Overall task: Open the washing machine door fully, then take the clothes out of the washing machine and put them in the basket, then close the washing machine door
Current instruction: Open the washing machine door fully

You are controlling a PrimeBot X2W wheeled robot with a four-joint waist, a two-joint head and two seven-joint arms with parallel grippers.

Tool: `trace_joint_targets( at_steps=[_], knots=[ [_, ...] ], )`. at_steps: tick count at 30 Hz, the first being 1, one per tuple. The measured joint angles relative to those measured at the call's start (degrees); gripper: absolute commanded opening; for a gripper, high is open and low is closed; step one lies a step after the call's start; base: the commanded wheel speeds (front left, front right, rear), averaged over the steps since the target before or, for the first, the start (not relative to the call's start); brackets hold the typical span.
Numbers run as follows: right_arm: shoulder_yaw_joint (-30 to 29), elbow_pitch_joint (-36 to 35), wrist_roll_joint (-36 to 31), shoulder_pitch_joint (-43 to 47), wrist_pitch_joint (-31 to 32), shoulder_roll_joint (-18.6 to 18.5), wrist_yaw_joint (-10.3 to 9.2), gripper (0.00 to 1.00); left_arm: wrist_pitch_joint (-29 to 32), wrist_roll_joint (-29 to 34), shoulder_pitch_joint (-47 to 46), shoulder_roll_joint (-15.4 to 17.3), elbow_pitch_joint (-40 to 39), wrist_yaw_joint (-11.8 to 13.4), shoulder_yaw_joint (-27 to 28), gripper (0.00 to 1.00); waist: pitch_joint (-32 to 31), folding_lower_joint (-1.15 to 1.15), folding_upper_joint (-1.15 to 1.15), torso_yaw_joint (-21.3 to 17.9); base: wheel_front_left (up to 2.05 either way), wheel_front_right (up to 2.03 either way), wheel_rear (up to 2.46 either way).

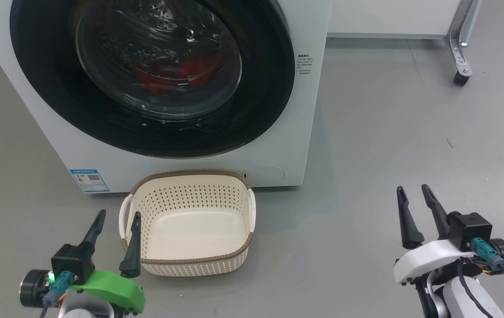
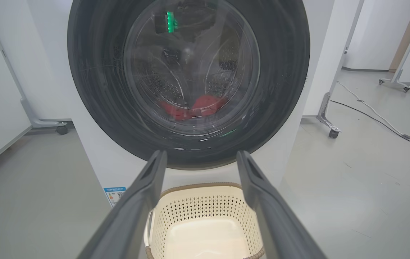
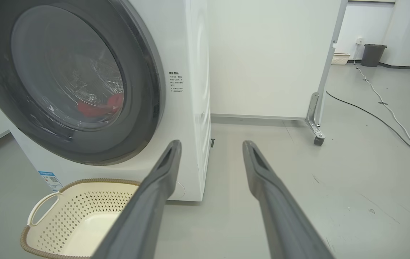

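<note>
The white washing machine (image 1: pixel 305 110) stands ahead with its black-rimmed round door (image 1: pixel 261 88) shut. Red clothes (image 1: pixel 177 73) lie in the drum behind the clear window; they also show in the wrist views (image 2: pixel 194 106) (image 3: pixel 97 106). An empty cream basket (image 1: pixel 190 265) with a brown rim sits on the floor right in front of the machine. My left gripper (image 1: pixel 119 216) hovers open at the basket's left handle. My right gripper (image 1: pixel 413 191) is open over bare floor, well right of the basket and the machine.
Grey floor stretches to the right of the machine. A white panel on a wheeled metal foot (image 1: pixel 460 66) stands at the back right. A cable (image 3: pixel 381 108) runs along the floor further right, with a dark bin (image 3: pixel 372 54) beyond.
</note>
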Motion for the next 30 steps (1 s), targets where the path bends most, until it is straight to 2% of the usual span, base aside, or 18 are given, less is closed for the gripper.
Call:
trace_joint_targets(
  at_steps=[9,14,18,22,26,30],
  knots=[
    [-0.2,0.0,-0.2,0.0,0.0,0.3,1.76,0.00,0.0,0.0,-0.1,-0.2,0.3,0.0,0.1,1.00,0.3,0.00,0.00,0.0,0.00,0.00,0.00],
    [-1.8,-0.1,1.7,0.0,0.0,1.9,2.99,0.00,0.0,0.0,-0.2,-0.3,0.4,0.0,0.2,1.00,0.7,0.00,0.00,0.1,0.00,0.00,0.00],
    [-4.4,-0.8,7.2,0.0,0.0,3.5,4.06,0.00,0.0,0.0,-0.4,-0.3,0.4,-0.1,0.0,1.00,1.2,0.00,0.00,0.2,0.00,0.00,0.00],
    [-6.9,-0.8,13.1,-0.1,0.0,4.2,6.12,0.00,0.0,0.1,-1.5,-0.6,0.3,-0.1,-0.1,1.00,2.2,0.00,0.00,0.4,0.00,0.00,0.00],
    [-8.9,-0.6,21.0,-1.4,0.0,4.8,8.09,0.00,0.0,0.1,-2.2,-0.9,-0.2,-0.1,0.0,1.00,3.4,0.00,0.00,0.6,0.00,0.00,0.00],
    [-10.8,0.2,30.6,-3.8,0.0,4.9,9.00,0.00,0.0,0.1,-3.1,-1.0,-0.9,-0.1,0.1,1.00,4.9,0.00,0.00,0.9,0.00,0.00,0.00]
  ],
)
